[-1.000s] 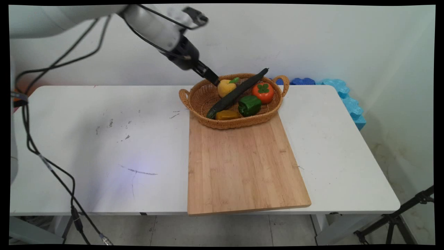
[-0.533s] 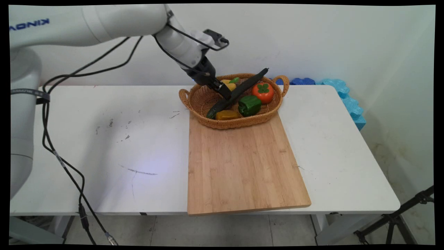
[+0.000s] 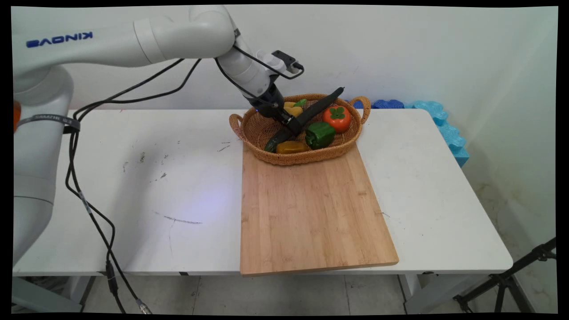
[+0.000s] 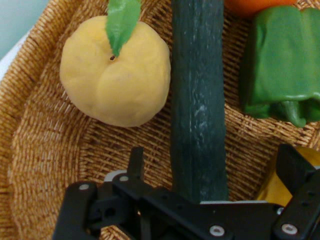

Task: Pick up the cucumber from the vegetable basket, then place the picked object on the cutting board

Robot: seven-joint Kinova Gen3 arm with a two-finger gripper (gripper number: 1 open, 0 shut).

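Note:
A wicker basket (image 3: pixel 306 158) at the back of the table holds a long dark green cucumber (image 3: pixel 319 106), a yellow fruit with a green leaf (image 3: pixel 289 106), a green pepper (image 3: pixel 320 134), an orange persimmon (image 3: pixel 337 118) and a yellow pepper (image 3: pixel 291 147). My gripper (image 3: pixel 291 127) is down inside the basket over the cucumber's lower half. In the hand view the gripper (image 4: pixel 215 167) is open, with one finger on each side of the cucumber (image 4: pixel 197 100). The yellow fruit (image 4: pixel 115 80) lies to the left and the green pepper (image 4: pixel 285 60) to the right.
A wooden cutting board (image 3: pixel 306 209) lies on the white table (image 3: pixel 133 178), reaching from the basket to the near edge. Blue foam pieces (image 3: pixel 444 129) sit beyond the table's far right corner. Black cables hang from the arm at the left.
The gripper has come down and to the right, from above the basket's far left rim into the basket, and now straddles the cucumber. The basket's contents have not moved.

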